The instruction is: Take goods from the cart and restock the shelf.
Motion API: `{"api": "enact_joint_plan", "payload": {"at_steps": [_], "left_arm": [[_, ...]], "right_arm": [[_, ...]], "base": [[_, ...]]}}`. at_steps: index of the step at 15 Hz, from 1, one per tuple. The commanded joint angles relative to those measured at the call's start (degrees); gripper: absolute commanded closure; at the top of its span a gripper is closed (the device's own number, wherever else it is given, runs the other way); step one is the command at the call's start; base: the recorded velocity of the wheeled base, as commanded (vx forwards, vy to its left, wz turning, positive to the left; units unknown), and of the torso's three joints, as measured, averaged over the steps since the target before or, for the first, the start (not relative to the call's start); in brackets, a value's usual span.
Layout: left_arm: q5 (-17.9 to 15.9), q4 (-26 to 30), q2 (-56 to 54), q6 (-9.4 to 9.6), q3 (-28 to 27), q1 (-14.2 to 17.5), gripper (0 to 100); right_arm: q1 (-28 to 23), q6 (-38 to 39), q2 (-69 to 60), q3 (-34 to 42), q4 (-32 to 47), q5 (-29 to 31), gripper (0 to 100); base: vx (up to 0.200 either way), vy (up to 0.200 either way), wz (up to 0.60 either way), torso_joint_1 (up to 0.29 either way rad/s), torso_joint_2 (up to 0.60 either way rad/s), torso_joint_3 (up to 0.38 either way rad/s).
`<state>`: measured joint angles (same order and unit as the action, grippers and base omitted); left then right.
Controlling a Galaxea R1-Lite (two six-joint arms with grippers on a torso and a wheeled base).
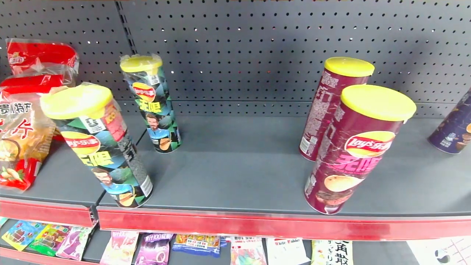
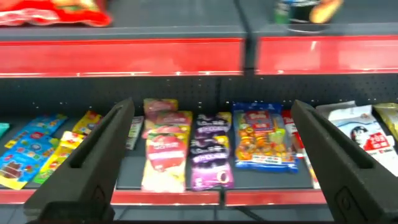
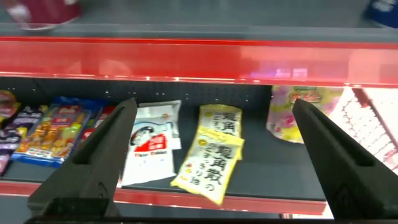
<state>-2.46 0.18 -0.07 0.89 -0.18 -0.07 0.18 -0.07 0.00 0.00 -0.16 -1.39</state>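
Before me, the grey shelf deck (image 1: 239,165) looks like matt painted metal, its red front strip (image 1: 257,224) glossy plastic. The maroon chip tube (image 1: 353,154) is glossy, its yellow lid (image 1: 378,102) smooth plastic.

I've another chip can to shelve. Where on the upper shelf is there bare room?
Widest bare patch: the middle of the upper shelf, between the green cans and maroon cans. A narrower gap lies between those and the blue can. At left snack bags crowd it; packets fill the lower shelf.

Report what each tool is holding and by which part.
Nothing is held: the left tool and the right tool are both open and empty.
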Motion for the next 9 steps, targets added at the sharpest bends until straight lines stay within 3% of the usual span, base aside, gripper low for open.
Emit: {"api": "enact_joint_plan", "payload": {"at_steps": [1,2,8,9], "left_arm": [[0.0,0.0,0.1,-0.01,0.0,0.0,0],[0.2,0.0,0.1,-0.10,0.0,0.0,0],[0.2,0.0,0.1,-0.27,0.0,0.0,0],[0.1,0.0,0.1,-0.19,0.0,0.0,0]], "right_arm": [[0.0,0.0,0.1,0.0,0.0,0.0,0],[0.0,0.0,0.1,0.0,0.0,0.0,0],[0.0,0.0,0.1,0.0,0.0,0.0,0],[0.0,0.0,0.1,0.0,0.0,0.0,0]], "base": [[0.000,0.000,0.00,0.000,0.00,0.000],[0.000,0.000,0.00,0.000,0.00,0.000],[-0.200,0.000,0.00,0.004,0.00,0.003],[0.000,0.000,0.00,0.000,0.00,0.000]]}}
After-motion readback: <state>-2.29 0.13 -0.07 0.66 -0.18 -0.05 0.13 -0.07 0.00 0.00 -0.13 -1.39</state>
